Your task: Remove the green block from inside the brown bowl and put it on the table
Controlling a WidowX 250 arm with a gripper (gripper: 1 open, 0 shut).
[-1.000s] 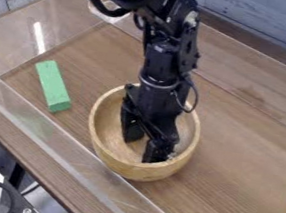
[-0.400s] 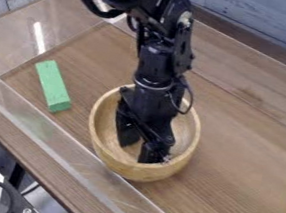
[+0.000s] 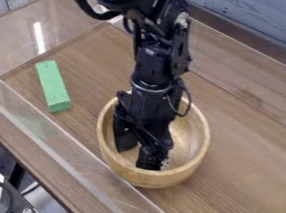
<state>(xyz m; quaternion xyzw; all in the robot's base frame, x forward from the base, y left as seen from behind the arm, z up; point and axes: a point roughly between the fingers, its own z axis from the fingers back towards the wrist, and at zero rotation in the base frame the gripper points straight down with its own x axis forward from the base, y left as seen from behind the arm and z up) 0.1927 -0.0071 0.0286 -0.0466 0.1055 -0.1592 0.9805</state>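
The green block (image 3: 53,86) is lying on the table (image 3: 86,54), outside the brown bowl (image 3: 191,164) and well apart from it, near the clear wall (image 3: 55,133) on the left. Going by the task, the removal is looking done, so needless further motion is posing the main risk. The gripper (image 3: 140,151) is reaching down inside the bowl; whether its fingers are parted or closed cannot be told, as dark parts are blending together. Should it be pressing on the inner wall, a sideways move could be dragging or tipping the bowl, and a push leftward could be driving it towards the block and pinning that against the clear wall. Lifting without clearing the rim could be catching it too. No brands, labels or writing are showing legibly anywhere.
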